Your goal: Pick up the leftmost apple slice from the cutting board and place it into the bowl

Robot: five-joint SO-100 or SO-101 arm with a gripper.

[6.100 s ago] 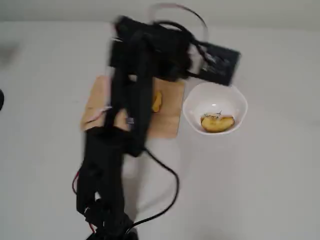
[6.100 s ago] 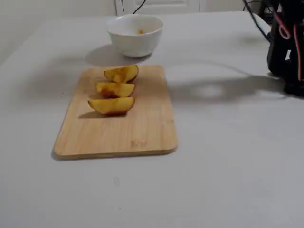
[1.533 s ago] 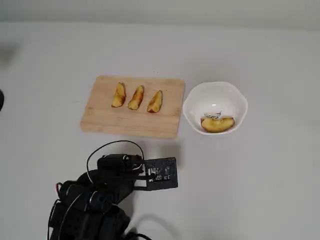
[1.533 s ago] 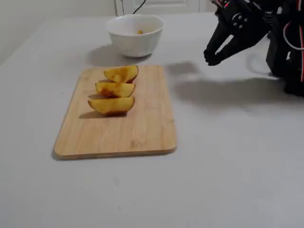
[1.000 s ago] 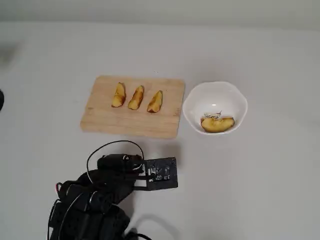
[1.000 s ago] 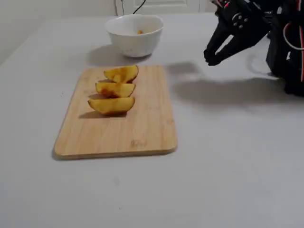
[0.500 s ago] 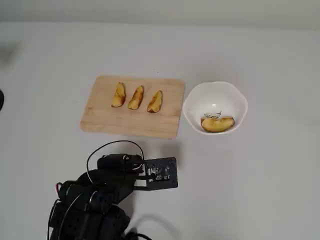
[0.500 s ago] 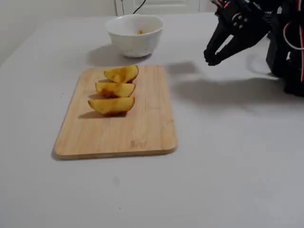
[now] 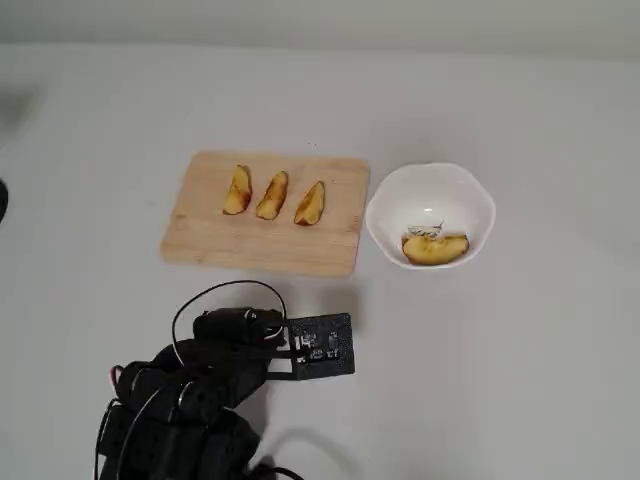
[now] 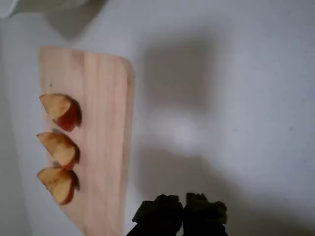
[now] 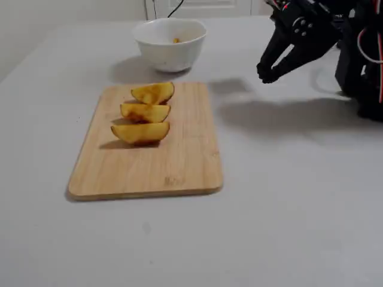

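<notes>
slice [image 9: 237, 190] leftmost, overhead: long axis near-vertical | gripper [image 11: 267, 74] closed, empty

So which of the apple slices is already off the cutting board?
The slice lying inside the white bowl, slice at. The other three sit in a row on the cutting board.

We see a light tan wooden cutting board [image 9: 263, 245] with faint straight grain, yellow-orange apple slices [image 11: 141, 132] edged in brownish red, a glossy white bowl [image 9: 473, 199] bearing a small dark mark, a pale grey table [image 11: 287, 203], and a black gripper [image 11: 267, 73].
</notes>
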